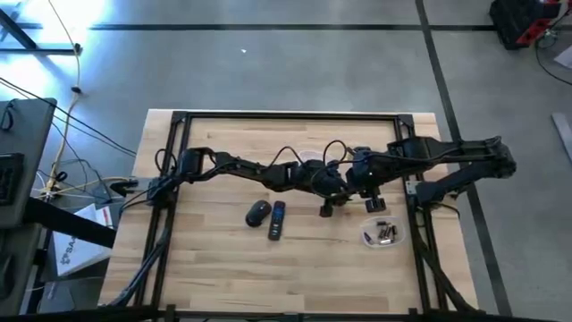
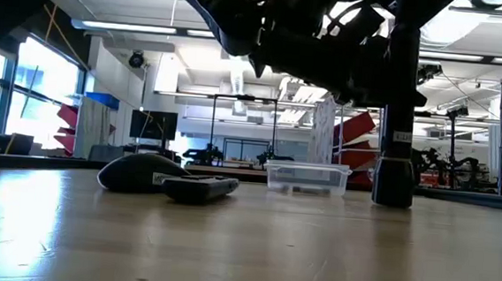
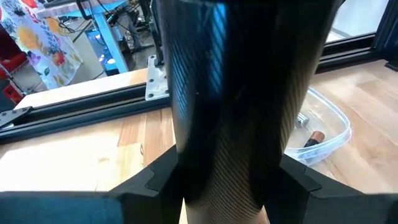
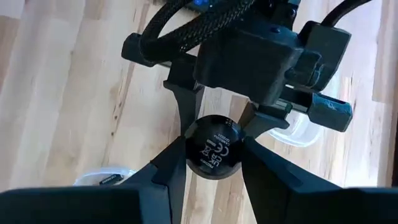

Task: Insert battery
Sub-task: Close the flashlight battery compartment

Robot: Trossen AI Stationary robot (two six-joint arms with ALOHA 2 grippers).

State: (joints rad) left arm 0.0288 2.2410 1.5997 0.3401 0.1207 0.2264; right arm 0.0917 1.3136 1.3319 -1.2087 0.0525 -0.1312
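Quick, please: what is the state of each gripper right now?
Left gripper: fingers closed on the same round black object.
Right gripper: fingers closed on the round black object.

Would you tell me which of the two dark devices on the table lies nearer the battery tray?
The slim remote; the rounded mouse lies beyond it, farther from the clear tray.

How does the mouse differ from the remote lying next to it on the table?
The mouse is short, rounded and domed; the remote is long, slim and flat. The mouse is dark all over; the remote shows a blue patch at its far end. In the high view the mouse lies left of the remote. Both are dark and rest on the wooden table; the left pincer and right pincer meet farther back.
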